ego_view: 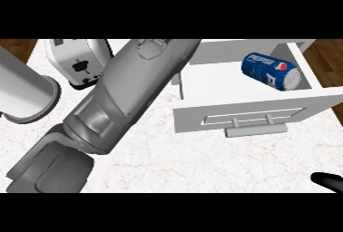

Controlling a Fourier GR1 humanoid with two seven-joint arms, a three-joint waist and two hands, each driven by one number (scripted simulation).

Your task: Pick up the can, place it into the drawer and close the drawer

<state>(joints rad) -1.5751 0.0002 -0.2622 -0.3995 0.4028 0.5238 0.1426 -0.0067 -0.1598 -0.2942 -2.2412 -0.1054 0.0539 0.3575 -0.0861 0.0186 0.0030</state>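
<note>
I see the blue can (271,71) lying on its side inside the open white drawer (221,81), toward its right wall, with nothing touching it. The drawer's front panel with its handle (257,131) faces me. My left forearm (130,86) stretches diagonally across the counter (201,158); its hand is out of sight. Only a black tip of my right hand (330,181) shows at the lower right corner, so I cannot tell its state. A toaster (80,61) stands at the upper left.

So the big grey metallic forearm (124,86) is a smooth tapered shell, with boxy panelled segments and a rounded joint cover lower down. Only a glossy black rounded fingertip of the right hand (330,181) shows in the corner.
</note>
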